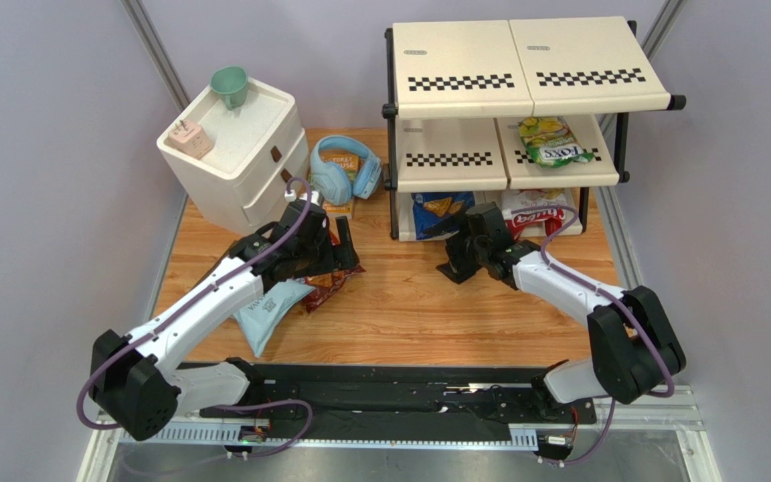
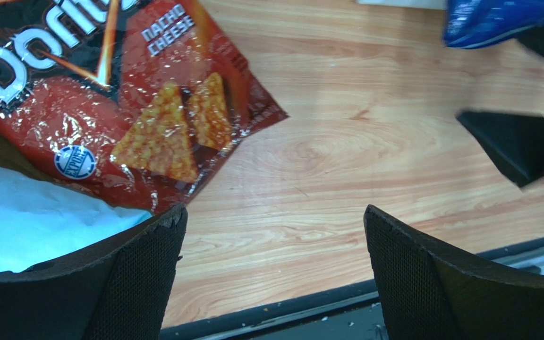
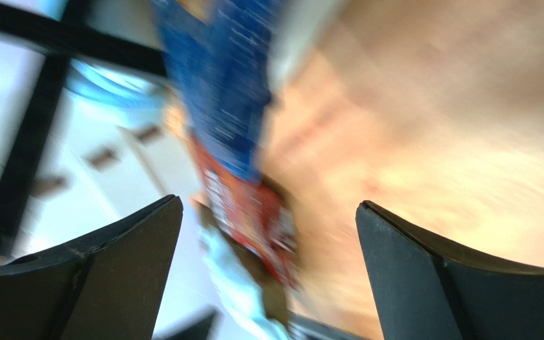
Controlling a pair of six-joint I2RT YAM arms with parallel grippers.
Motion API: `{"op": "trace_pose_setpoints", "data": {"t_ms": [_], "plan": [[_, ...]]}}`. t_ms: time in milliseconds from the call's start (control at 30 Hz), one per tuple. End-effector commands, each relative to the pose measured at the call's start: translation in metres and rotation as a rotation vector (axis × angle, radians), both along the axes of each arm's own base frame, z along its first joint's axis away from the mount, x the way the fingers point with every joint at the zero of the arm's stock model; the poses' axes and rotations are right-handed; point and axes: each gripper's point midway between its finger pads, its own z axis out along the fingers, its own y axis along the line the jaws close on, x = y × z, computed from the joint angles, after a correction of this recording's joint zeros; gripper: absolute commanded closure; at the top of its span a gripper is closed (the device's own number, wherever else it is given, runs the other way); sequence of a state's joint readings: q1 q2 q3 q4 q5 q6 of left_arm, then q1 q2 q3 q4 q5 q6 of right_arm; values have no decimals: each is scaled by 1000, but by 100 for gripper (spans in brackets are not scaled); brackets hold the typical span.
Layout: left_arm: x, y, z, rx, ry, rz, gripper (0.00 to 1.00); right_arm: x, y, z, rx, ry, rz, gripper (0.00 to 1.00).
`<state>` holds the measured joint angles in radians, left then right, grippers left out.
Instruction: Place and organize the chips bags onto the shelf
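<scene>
Three bags already sit on the cream three-tier shelf (image 1: 460,70) with black poles: the small green-yellow foil bag (image 1: 555,141) on the middle tier, and the blue Doritos bag (image 1: 435,213) and white-and-red bag (image 1: 535,213) on the bottom tier. The red Doritos foil bag (image 2: 133,106) and the large pale-blue bag (image 1: 269,313) lie overlapping on the wooden tabletop (image 1: 410,311), so picking one up looks to be the step in hand. The left fingers (image 1: 344,239) hover over the red bag, spread wide and empty. Next they need to lower and pinch it. The right fingers (image 1: 455,269), equally wide and empty, sit before the bottom tier. Plain pale lavender walls surround the tabletop.
</scene>
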<state>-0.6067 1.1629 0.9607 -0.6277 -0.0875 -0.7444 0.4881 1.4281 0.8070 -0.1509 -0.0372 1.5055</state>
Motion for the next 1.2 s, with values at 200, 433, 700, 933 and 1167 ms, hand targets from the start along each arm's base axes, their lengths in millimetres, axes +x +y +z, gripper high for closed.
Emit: {"op": "trace_pose_setpoints", "data": {"t_ms": [200,433,700,933,1167], "plan": [[38,52,-32,144,108,55,2,-113,-9,-7,-125,68,498,4],[66,55,-52,228,170,25,2,-112,-13,25,-156,-25,525,6],[47,17,-107,68,293,-41,6,-112,-13,42,-144,-81,529,6],[18,-40,-115,-11,257,-184,7,-118,-17,59,-111,-131,484,7],[-28,-101,-114,-30,268,-347,9,-121,-18,68,-108,-143,489,8]]}}
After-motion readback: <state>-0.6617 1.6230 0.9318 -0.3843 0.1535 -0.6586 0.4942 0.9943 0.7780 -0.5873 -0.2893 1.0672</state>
